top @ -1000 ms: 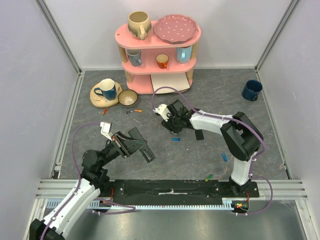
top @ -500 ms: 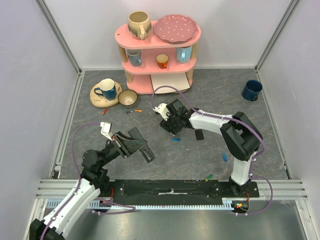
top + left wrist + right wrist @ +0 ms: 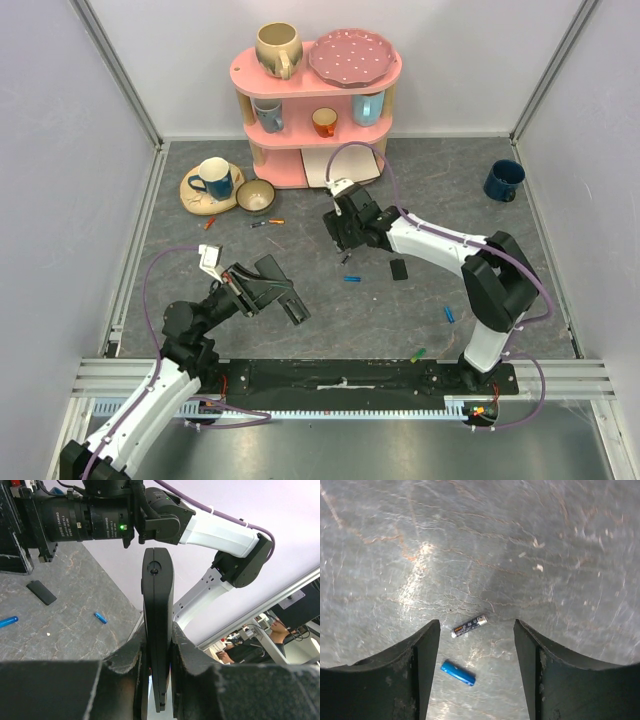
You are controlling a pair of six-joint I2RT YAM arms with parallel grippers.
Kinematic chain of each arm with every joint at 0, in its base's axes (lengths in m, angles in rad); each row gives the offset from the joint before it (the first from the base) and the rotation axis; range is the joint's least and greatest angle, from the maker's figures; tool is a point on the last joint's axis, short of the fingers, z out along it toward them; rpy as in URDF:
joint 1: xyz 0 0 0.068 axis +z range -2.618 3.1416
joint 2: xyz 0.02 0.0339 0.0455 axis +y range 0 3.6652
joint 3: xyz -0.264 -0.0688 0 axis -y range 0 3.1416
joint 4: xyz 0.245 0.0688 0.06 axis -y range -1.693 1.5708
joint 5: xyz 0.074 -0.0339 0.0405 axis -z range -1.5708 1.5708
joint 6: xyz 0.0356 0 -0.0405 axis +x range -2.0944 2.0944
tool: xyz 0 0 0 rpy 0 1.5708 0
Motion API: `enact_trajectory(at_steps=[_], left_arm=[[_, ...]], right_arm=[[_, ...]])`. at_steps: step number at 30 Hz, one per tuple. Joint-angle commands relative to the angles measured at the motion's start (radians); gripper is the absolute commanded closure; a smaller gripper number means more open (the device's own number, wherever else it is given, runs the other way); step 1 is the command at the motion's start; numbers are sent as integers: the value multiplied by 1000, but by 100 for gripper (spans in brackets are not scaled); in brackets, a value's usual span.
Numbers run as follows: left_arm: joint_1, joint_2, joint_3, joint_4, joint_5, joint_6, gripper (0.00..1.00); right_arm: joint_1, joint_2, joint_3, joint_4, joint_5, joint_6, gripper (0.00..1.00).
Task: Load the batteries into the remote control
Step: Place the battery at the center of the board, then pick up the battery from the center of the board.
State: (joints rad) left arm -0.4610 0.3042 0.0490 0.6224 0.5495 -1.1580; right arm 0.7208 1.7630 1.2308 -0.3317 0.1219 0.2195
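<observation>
My left gripper [image 3: 268,288] is shut on the black remote control [image 3: 293,309] and holds it above the table; in the left wrist view the remote [image 3: 157,595] stands on edge between the fingers [image 3: 186,652]. My right gripper [image 3: 345,237] is open and empty, hovering over the table. Below it lie a dark battery [image 3: 469,626] and a blue battery [image 3: 457,673], both between the fingers in the right wrist view. They also show in the top view as the dark battery [image 3: 347,258] and the blue battery [image 3: 352,279].
A small black cover piece [image 3: 398,268] lies right of the batteries. Another blue battery [image 3: 449,314] and a green one [image 3: 417,354] lie near the right arm's base. Orange batteries [image 3: 275,221] lie by the bowl [image 3: 256,195]. A pink shelf [image 3: 318,150] and a blue mug [image 3: 503,180] stand at the back.
My right gripper has risen and moved back toward the shelf. The dark battery now shows on the table below it. The left arm has not moved.
</observation>
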Motion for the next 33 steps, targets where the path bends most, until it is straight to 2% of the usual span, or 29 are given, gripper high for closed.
enact_trajectory(at_steps=[1,2,5,9,15,33], left_arm=[[2,-8,-133,8,-25,29,98],[2,-7,-132,8,-25,29,98],[2,1,-130,8,-25,29,98],[2,-4,-135,7,-26,21,98],[1,-26,-140,-10,-25,17,98],[2,-51,-147,-38,-28,12,98]], right_arm=[[0,9,-3,-55,133,395,34],[6,4,-14,-53,143,481,37],[28,-13,-45,-40,202,601,39],[34,-1,-37,-35,228,672,39],[35,82,-8,-53,203,722,43],[25,138,-27,-52,216,756,53]])
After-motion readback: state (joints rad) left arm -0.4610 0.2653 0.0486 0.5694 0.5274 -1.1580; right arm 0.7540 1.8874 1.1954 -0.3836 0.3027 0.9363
